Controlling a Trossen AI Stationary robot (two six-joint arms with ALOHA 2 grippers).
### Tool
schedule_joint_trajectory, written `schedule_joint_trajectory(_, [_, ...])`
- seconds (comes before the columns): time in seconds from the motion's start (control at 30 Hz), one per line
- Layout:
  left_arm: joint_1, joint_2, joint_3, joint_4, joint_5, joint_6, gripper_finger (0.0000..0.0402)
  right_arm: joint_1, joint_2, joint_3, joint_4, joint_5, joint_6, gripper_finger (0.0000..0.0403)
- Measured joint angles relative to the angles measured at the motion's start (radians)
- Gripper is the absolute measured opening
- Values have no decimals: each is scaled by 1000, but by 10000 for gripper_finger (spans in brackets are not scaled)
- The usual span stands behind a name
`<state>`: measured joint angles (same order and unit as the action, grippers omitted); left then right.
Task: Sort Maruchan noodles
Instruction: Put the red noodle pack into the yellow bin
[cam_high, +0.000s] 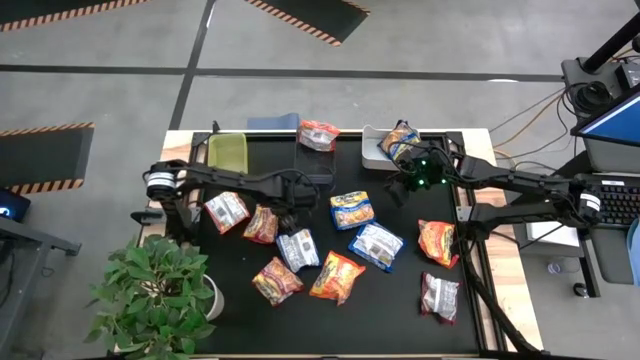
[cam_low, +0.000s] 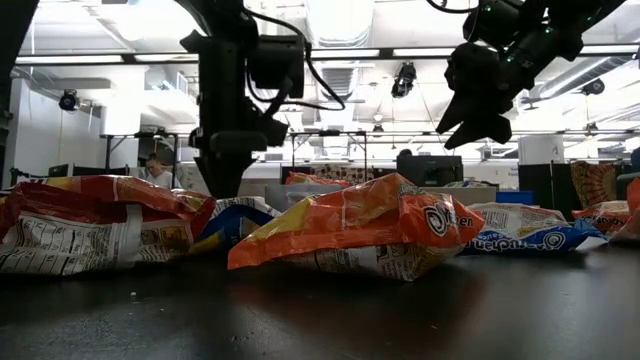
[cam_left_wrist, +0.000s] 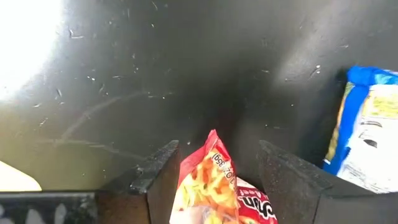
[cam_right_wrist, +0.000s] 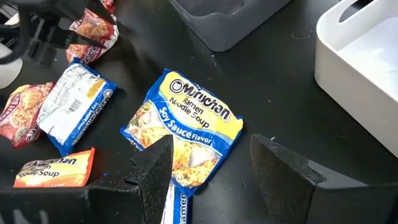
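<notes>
Black table top (cam_high: 400, 300): it carried about a dozen Maruchan noodles, scattered between the two arms.
Orange packet (cam_low: 350, 232): it lay nearest to the low camera, flat and crinkled, with a white/silver-and-red packet (cam_low: 95, 235) just beside it.
Front edge packets: one white-and-red packet (cam_high: 439, 296) lay alone near the right front corner; two orange-red ones (cam_high: 337, 277) (cam_high: 277, 281) lay side by side near the middle front.
Left gripper (cam_left_wrist: 214, 177): it was low over the table, fingers spread, with an orange-red packet (cam_left_wrist: 214, 186) standing between them; I cannot tell if the fingers touched it.
Blue-and-yellow packets: one (cam_right_wrist: 183, 130) lay face up just ahead of the right gripper; another (cam_high: 377, 245) lay near it, printed side down.
Right gripper (cam_right_wrist: 211, 165): it hung above the table with fingers spread, holding nothing.
White bin (cam_high: 372, 150): at the far edge, with one packet (cam_high: 402, 141) resting on it.
Green bin (cam_high: 228, 150): at the far left.
Dark bin (cam_high: 316, 160): at the far middle, one orange-red packet (cam_high: 320, 134) lying on its far rim.
</notes>
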<state>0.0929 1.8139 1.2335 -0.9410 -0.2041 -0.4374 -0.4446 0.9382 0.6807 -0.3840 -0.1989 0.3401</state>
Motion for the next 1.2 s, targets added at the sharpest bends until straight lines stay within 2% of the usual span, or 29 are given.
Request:
schedule_joint_trajectory(0.13, [0,23,0,5,-44,1,194,0,0,0,0,0,0,203])
schedule_joint_trajectory(0.6, [0,48,0,-54,-48,2,183,0,0,0,0,12,0,203])
schedule_joint_trajectory(0.8, [0,46,-1,-77,-47,15,128,0,0,0,0,19,0,203])
schedule_joint_trajectory(1.03, [0,43,-1,-80,-64,80,14,0,0,0,1,27,0,203])
schedule_joint_trajectory(1.1, [0,42,-1,-90,-87,100,8,0,0,0,1,45,0,203])
schedule_joint_trajectory(1.2, [-3,42,5,-149,-204,113,4,0,0,0,1,54,-1,203])
